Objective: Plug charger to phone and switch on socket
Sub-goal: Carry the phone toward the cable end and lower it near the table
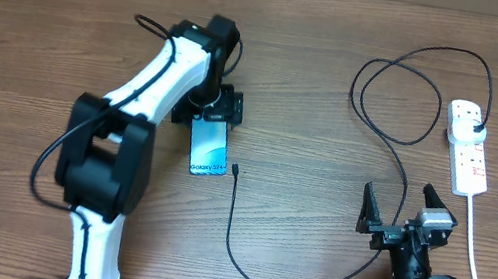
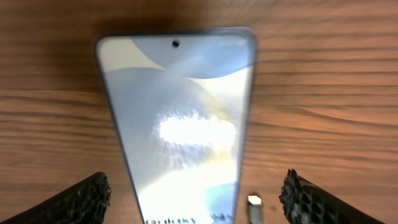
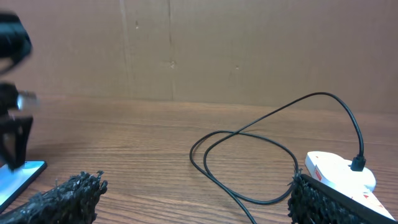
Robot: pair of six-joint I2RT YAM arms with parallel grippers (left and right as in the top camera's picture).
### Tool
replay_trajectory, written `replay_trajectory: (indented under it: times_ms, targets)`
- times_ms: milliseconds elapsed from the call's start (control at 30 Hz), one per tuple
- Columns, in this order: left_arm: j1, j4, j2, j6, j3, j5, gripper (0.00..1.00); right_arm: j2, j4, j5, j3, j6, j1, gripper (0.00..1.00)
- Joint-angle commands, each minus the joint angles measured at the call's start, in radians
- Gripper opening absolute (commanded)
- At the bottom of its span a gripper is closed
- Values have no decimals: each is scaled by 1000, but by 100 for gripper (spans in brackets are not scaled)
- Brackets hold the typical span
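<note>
The phone (image 1: pixel 210 149) lies flat, screen up, left of the table's middle. My left gripper (image 1: pixel 217 111) hangs over it, open. In the left wrist view its fingers (image 2: pixel 79 202) stand either side of the phone (image 2: pixel 180 118), clear of its edges. The charger's connector tip (image 2: pixel 254 201) lies loose just right of the phone. The charger (image 1: pixel 232 228) runs from that tip (image 1: pixel 236 169) in long loops to its plug (image 1: pixel 475 127) in the socket (image 1: pixel 469 156) at the far right. My right gripper (image 1: pixel 399 214) stands open and empty near the front edge.
The socket's thick white cord (image 1: pixel 474 258) runs toward the front edge beside my right arm. Charger loops (image 3: pixel 249 140) lie on the wood ahead of my right gripper (image 3: pixel 196 199), with the socket (image 3: pixel 339 171) at its right finger. A cardboard wall (image 3: pixel 199 43) closes the back.
</note>
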Motion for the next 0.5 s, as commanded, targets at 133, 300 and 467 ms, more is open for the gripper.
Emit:
replay_trajectory:
  times_ms: [133, 300, 467]
  targets:
    - [5, 26, -113, 18, -7, 11, 100, -12, 3, -2, -10, -4, 6, 100]
    - [3, 14, -95, 19, -11, 10, 100, -12, 3, -2, -10, -4, 6, 100]
    - [3, 16, -84, 19, -32, 9, 99, -12, 3, -2, -10, -4, 6, 100]
